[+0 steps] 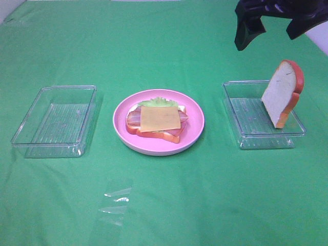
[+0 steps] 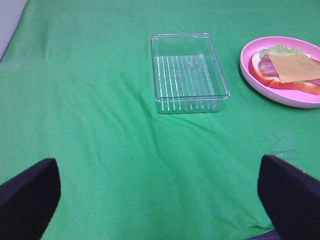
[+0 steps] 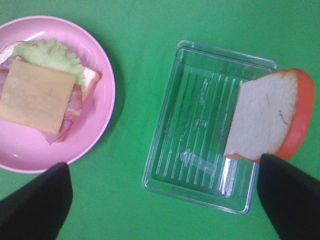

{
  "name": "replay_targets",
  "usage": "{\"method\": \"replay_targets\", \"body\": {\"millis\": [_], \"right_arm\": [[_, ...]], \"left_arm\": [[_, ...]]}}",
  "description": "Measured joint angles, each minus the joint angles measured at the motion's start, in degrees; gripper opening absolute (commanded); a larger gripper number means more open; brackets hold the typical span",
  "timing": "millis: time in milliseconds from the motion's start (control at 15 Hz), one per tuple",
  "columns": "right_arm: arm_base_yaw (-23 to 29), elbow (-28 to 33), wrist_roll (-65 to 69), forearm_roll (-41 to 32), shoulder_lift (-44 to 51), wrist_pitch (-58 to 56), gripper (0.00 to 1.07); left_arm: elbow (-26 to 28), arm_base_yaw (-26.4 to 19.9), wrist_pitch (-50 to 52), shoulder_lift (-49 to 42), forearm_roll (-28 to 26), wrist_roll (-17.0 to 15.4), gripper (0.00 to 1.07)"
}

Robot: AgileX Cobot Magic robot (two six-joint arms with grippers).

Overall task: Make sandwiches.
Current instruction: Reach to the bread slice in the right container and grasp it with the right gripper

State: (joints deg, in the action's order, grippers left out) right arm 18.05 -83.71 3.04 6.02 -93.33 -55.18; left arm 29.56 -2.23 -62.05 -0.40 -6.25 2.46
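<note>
The open sandwich stack (image 1: 158, 120) lay on the round pink plate (image 1: 195, 134) at the middle of the bench (image 1: 164, 205). You would have seen its layers from the bottom up: a white bread slice with orange-brown crust, pale green lettuce (image 1: 158, 102) showing at the far edge, reddish bacon strips (image 1: 134, 121), and a thin yellow cheese slice (image 1: 160, 118) lying flat on top. No second slice covered the cheese.

The second bread slice (image 1: 281, 94) stood upright and tilted in the right clear tray (image 1: 246, 137) (its lower edge inside the tray, its upper part leaning out past the tray's outer rim). It was well apart from the plate.

The left clear tray (image 1: 31, 138) sat on the other side of the plate with nothing in it. A small piece of clear film (image 1: 118, 197) lay on the green cloth nearer the camera than the plate.

The right gripper (image 1: 275, 24) hung above the bench beyond the right tray, its fingers (image 3: 290, 200) spread wide and grasping nothing. The left gripper (image 2: 160, 197) was visible only in its own wrist view, its fingers (image 2: 27, 197) likewise released and empty, well clear of the left tray.
</note>
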Motion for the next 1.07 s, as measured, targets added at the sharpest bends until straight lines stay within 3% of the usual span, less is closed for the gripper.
{"method": "replay_targets", "body": {"millis": [333,533,800,1067], "right_arm": [[-12.3,-2.2,0.8,-1.3,-0.2,-2.8,0.97],[-17.8,-2.2,-2.4,-7.4,-2.9,-3.2,0.97],[-18.9,-2.6,-5.7,-12.0,-9.4,0.1,0.97],[-18.9,-7.4,-5.8,-11.8,-16.4,1.0,0.97]], "left_arm": [[0.0,0.0,0.0,0.0,0.0,0.0,1.0],[0.0,0.0,0.0,0.0,0.0,0.0,1.0],[0.0,0.0,0.0,0.0,0.0,0.0,1.0],[0.0,0.0,0.0,0.0,0.0,0.0,1.0]]}}
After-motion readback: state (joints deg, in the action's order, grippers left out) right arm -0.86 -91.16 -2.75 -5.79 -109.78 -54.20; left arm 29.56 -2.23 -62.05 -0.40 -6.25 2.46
